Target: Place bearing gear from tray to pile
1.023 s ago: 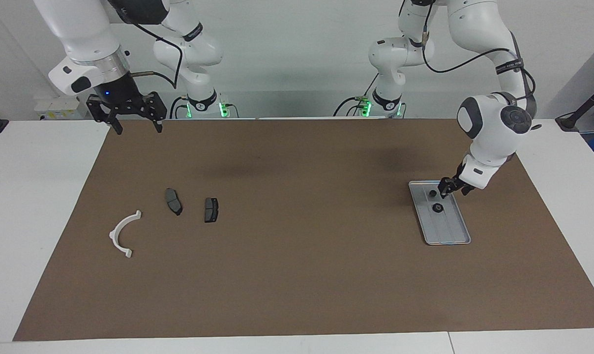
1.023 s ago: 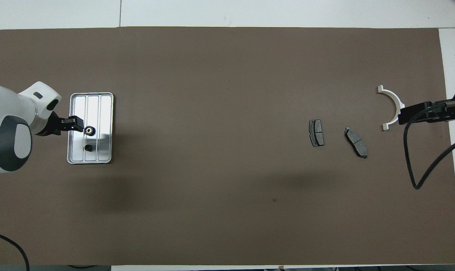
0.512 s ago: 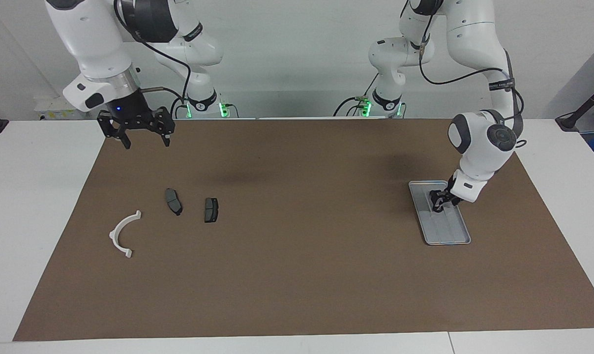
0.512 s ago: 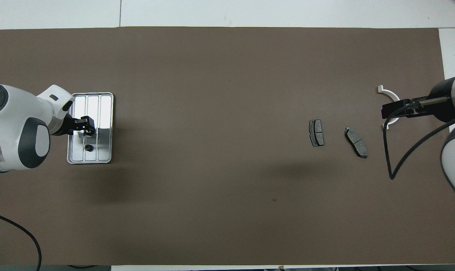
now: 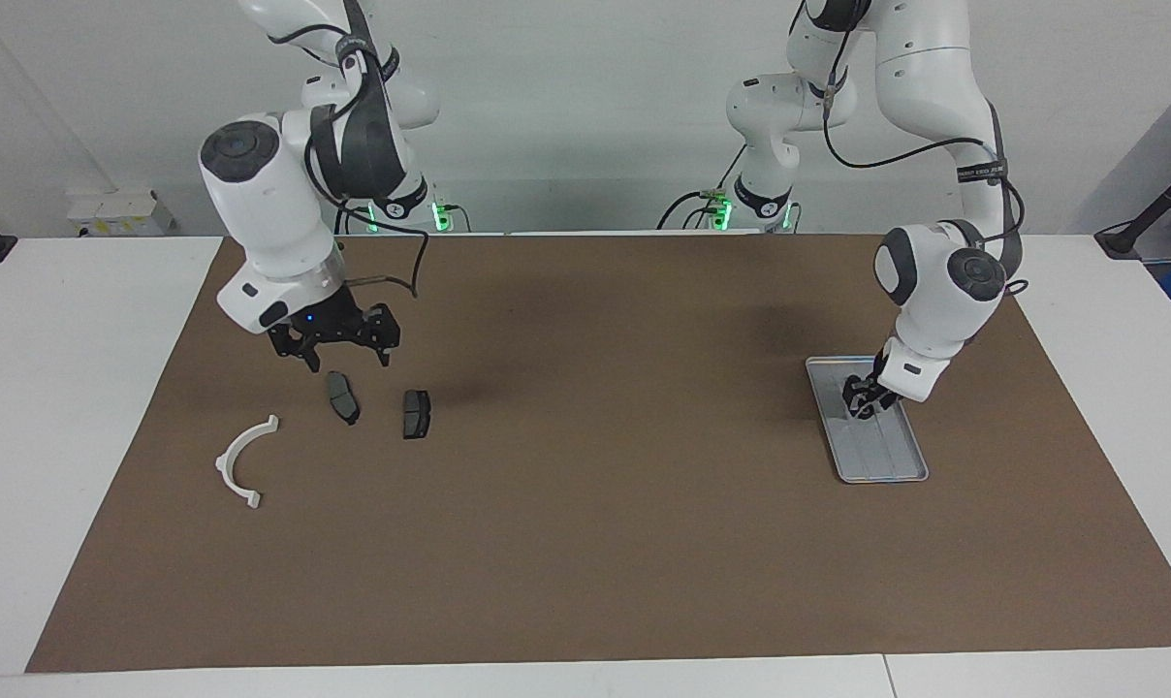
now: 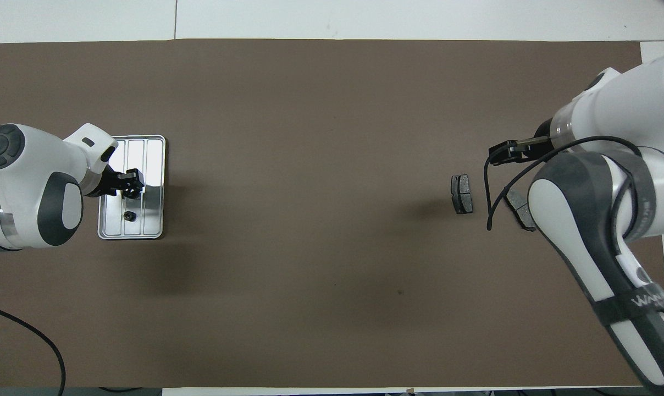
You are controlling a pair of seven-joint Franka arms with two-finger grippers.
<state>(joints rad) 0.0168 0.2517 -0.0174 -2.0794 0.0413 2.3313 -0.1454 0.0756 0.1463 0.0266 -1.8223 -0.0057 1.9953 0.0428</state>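
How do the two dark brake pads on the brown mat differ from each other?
The pad beside the white arc lies tilted; the pad nearer the tray lies almost straight. (White arc, tray.) The tilted pad looks longer and tapered, the other more rectangular. The open right tool hangs about over the tilted pad only. Both are small, dark grey and flat.

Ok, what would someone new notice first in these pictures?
Probably the left claw down in the silver tray at the left arm's end of the table, at a small dark gear. Next, the right claw hanging open above the two brake pads, with the white arc beside them.
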